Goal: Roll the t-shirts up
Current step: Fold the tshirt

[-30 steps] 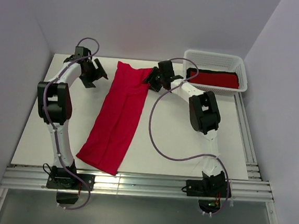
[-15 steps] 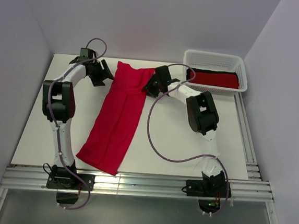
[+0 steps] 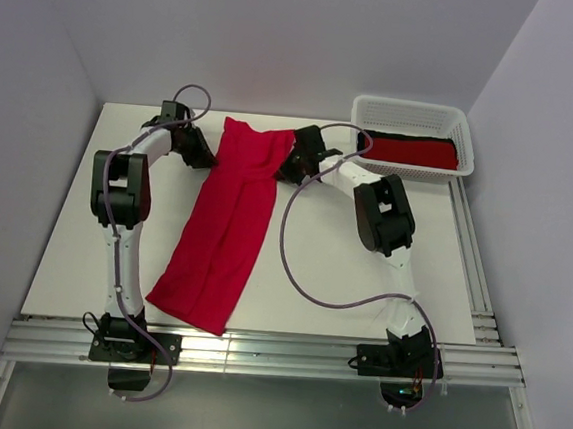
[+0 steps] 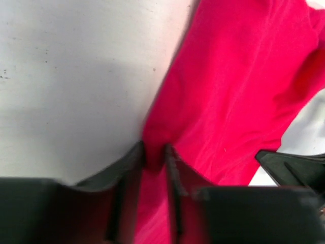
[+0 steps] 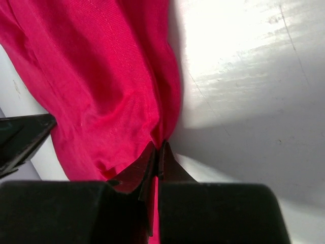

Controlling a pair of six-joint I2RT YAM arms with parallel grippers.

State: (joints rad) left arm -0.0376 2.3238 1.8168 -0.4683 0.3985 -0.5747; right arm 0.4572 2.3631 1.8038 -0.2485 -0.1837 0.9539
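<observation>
Red fabric is pinched in both of your claws. Your left claw is clenched on the left edge of the t-shirt, close to its far end. In the left wrist view its two dark fingers stand close together with a thin ridge of cloth caught between them. From there the fabric spreads ahead of that claw and off to its right.

Your right claw grips the opposite edge of the same far end. In the right wrist view its fingertips meet on a small fold of the cloth. The fabric fans out ahead and to the left of them, and bare white table lies to their right. Each wrist view catches a dark tip of the other claw across the shirt.

The t-shirt lies between your two claws as a long, narrow folded strip, flat on the table. From the claws it runs back toward the arm bases, slanting to the left. Its near end rests just short of the table's front edge, beside the left arm's base. The stretch between the claws is rumpled rather than smooth.

Off to the right of your right claw, and apart from it, a white lattice basket sits at the far right corner. It holds a second t-shirt, with a black cloth showing along its far side.
</observation>
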